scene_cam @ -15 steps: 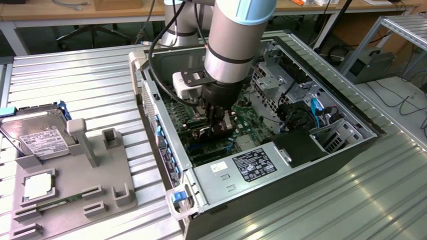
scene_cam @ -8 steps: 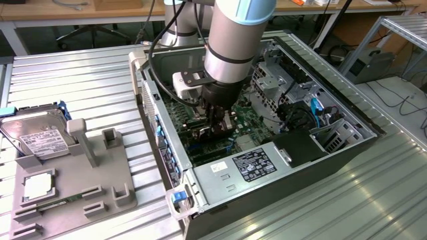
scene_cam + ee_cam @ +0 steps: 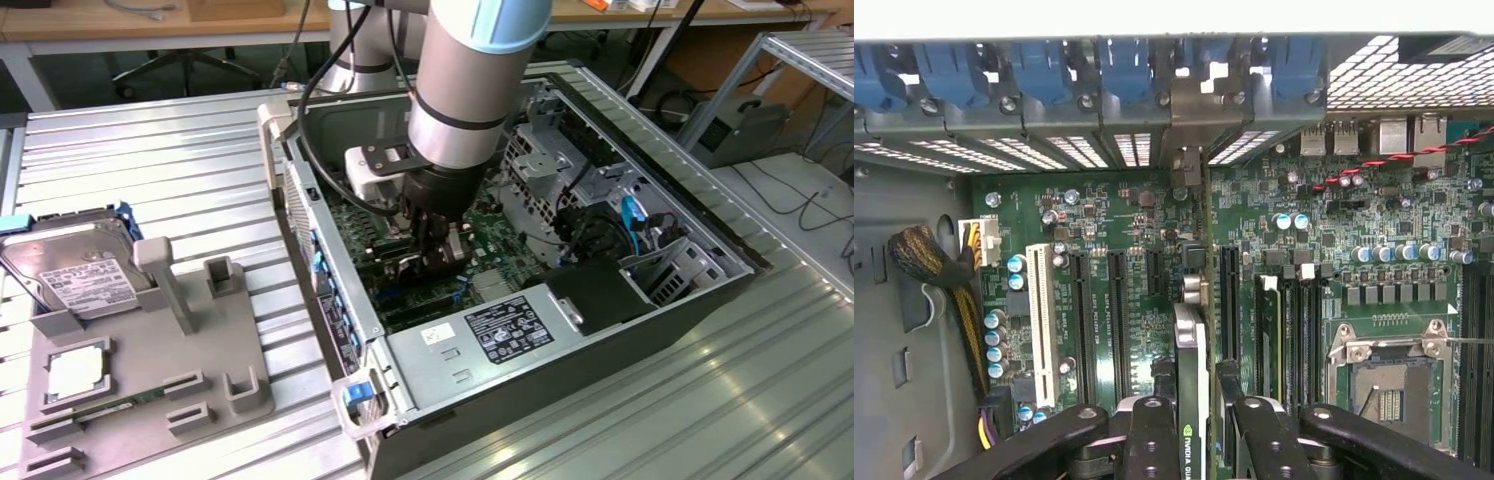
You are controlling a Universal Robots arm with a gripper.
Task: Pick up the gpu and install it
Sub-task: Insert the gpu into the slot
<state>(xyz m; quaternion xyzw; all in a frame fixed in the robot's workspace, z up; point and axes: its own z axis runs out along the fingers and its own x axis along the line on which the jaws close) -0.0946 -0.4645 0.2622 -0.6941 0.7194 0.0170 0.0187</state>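
- Black gripper (image 3: 1191,440) fingers (image 3: 1151,440) sit nearest the wrist camera, partly closed, pinching the gpu (image 3: 1191,370) edge-on between them.
- Green motherboard (image 3: 1134,250) lies below, with a white slot (image 3: 1039,320), black slots and an empty CPU socket (image 3: 1389,385) either side.
- gpu's metal bracket (image 3: 1189,125) reaches the rear slot covers (image 3: 1084,150).
- Computer case (image 3: 441,395) walls ring the arm; a hard drive (image 3: 74,265) rests well apart at the exterior view's left.

A lab: metal workbench (image 3: 160,170), open computer case (image 3: 641,250), robot arm (image 3: 461,100)
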